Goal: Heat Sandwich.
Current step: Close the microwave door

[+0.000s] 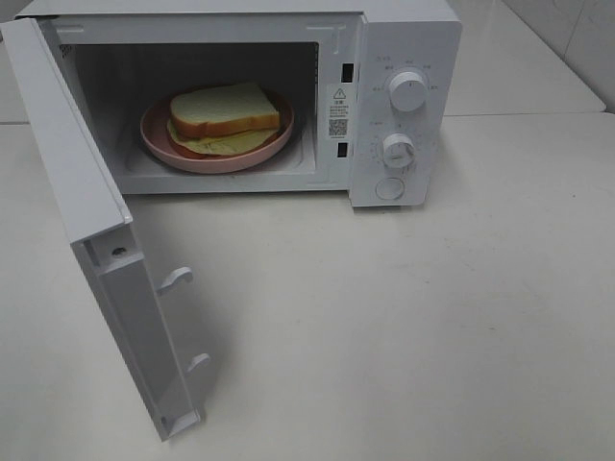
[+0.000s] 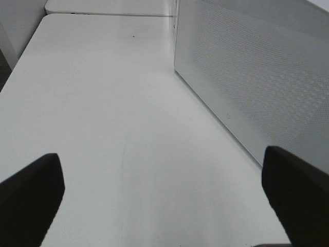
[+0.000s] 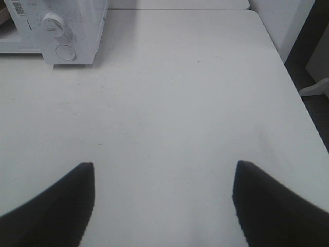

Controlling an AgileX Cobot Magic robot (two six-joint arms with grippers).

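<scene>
Black left tool (image 2: 162,157), right tool (image 3: 164,165): wide-spread

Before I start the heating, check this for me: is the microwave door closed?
No, the microwave door stands swung wide open, leaving the sandwich on its pink plate exposed inside.

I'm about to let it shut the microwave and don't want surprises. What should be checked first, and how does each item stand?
1. Sandwich on pink plate, inside microwave: ok.
2. Nothing overhanging the doorway: ok.
3. Door shut: not ok, wide open.
4. Left hand open, empty: ok.
5. Right hand open, empty: ok.
6. Upper knob setting: cannot tell.
</scene>
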